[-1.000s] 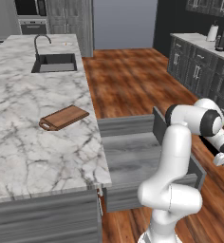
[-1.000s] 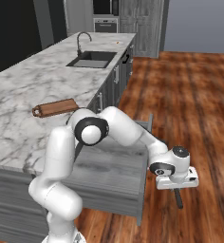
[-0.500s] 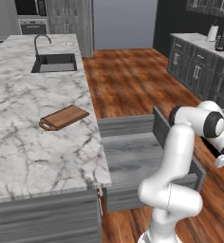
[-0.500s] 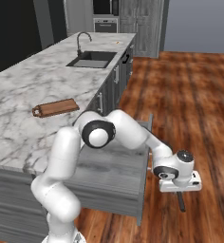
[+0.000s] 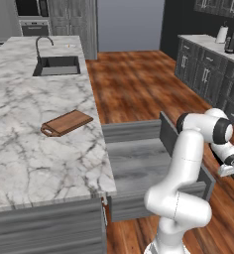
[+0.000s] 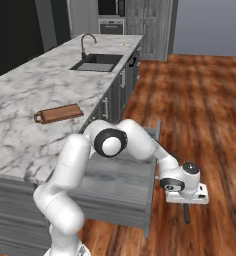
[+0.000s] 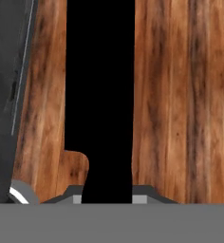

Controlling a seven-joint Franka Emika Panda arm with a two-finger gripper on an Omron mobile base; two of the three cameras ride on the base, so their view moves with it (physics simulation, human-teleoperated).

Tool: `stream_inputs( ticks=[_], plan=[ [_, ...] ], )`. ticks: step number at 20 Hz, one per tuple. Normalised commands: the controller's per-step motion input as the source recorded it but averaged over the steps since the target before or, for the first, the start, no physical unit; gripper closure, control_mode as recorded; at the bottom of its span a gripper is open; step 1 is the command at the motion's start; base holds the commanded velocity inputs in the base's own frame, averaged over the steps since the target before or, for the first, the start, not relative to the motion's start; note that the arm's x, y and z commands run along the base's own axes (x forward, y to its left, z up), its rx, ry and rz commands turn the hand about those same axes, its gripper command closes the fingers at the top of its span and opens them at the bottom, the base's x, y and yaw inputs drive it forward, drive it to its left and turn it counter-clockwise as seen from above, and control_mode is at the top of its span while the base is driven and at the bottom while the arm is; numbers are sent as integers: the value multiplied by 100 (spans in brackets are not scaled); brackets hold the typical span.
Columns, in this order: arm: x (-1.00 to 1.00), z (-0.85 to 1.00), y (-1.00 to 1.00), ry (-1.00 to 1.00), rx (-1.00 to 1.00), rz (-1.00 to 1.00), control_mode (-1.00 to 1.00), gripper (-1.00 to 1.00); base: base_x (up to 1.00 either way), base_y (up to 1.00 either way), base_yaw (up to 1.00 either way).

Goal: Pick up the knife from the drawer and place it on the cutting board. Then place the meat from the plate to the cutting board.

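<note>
Two fingers of hand (image 6: 186, 206) clamped on knife (image 6: 186, 214), apparently held level beside open drawer (image 6: 121, 180).

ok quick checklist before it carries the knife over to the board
1. Knife held in pincer: ok, it is held level between the fingertips.
2. Knife out of the drawer: ok, it hangs over the wood floor.
3. Board bare on the counter: ok.
4. Drawer open: ok.
5. Plate and meat placement: cannot tell.
</note>
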Motion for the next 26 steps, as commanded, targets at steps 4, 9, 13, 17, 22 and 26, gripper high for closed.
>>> stream_inputs(
  ticks=[4,9,13,17,22,26],
  plan=[
    [14,-17,4,0,0,-3,-100,100,0,0,0],
    [4,-19,0,0,0,0,-100,100,0,0,0],
    [18,-23,6,0,0,0,-100,100,0,0,0],
    [18,-12,4,0,0,0,-100,100,0,0,0],
    [1,-14,0,0,0,0,-100,100,0,0,0],
    [5,-24,2,0,0,0,-100,100,0,0,0]
  ],
)
